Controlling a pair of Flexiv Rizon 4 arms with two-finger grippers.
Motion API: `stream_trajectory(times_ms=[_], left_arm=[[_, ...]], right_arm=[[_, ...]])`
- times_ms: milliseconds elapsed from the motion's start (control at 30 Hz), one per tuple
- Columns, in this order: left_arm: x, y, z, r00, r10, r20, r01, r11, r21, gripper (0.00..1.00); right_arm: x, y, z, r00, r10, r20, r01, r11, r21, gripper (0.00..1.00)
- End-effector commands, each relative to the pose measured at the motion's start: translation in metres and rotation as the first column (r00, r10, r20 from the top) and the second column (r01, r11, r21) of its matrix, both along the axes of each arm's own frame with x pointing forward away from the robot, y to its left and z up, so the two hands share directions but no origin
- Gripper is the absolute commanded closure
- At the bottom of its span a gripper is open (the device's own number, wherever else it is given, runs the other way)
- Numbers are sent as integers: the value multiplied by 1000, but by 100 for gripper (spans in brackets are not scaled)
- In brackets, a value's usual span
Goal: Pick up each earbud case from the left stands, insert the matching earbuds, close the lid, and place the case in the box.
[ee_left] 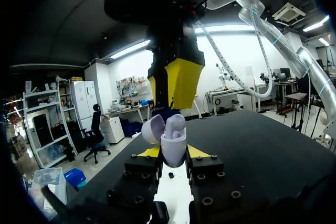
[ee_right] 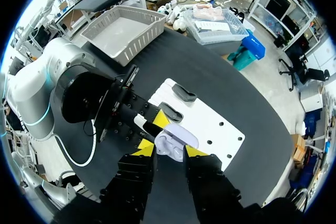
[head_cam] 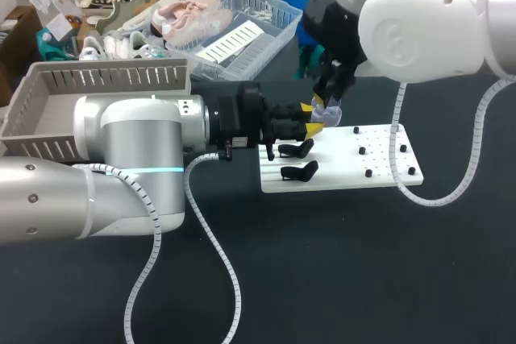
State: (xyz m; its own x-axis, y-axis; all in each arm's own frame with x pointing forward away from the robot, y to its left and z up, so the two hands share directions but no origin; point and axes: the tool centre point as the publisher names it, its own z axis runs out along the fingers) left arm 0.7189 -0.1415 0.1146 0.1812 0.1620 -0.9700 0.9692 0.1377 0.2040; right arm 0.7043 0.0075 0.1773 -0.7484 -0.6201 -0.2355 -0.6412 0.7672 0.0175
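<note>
My left gripper [ee_left: 173, 153] is shut on a lavender earbud case [ee_left: 174, 149] and holds it upright above the white stand board [head_cam: 379, 171]. The case's lid [ee_left: 149, 129] is open, and a lavender earbud [ee_left: 176, 123] sits in the case. My right gripper [ee_right: 169, 150] hangs straight over the case [ee_right: 176, 140] with its yellow fingertips [ee_left: 181, 80] apart, just above the earbud and touching nothing I can see. In the head view both grippers meet at the middle of the board's back edge, at the case [head_cam: 326, 110]. The left gripper [head_cam: 311, 124] comes in from the side.
Two black stands [head_cam: 296, 149] [head_cam: 299, 171] sit on the board's left part, and small black pegs [head_cam: 368, 172] dot its right part. A grey slatted basket [head_cam: 48, 110] stands at the table's back left. The dark tabletop in front of the board is bare.
</note>
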Motion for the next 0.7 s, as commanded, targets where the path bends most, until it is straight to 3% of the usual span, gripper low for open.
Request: stream_trajectory(times_ms=[33, 700], left_arm=[[0, -1, 0, 1000, 4, 2, -4, 1000, -2, 100], [0, -1, 0, 1000, 4, 2, -4, 1000, -2, 100]], right_arm=[[-14, -7, 3, 1000, -14, 22, 14, 1000, 10, 69], [-43, 9, -9, 999, -36, -13, 36, 999, 36, 69]])
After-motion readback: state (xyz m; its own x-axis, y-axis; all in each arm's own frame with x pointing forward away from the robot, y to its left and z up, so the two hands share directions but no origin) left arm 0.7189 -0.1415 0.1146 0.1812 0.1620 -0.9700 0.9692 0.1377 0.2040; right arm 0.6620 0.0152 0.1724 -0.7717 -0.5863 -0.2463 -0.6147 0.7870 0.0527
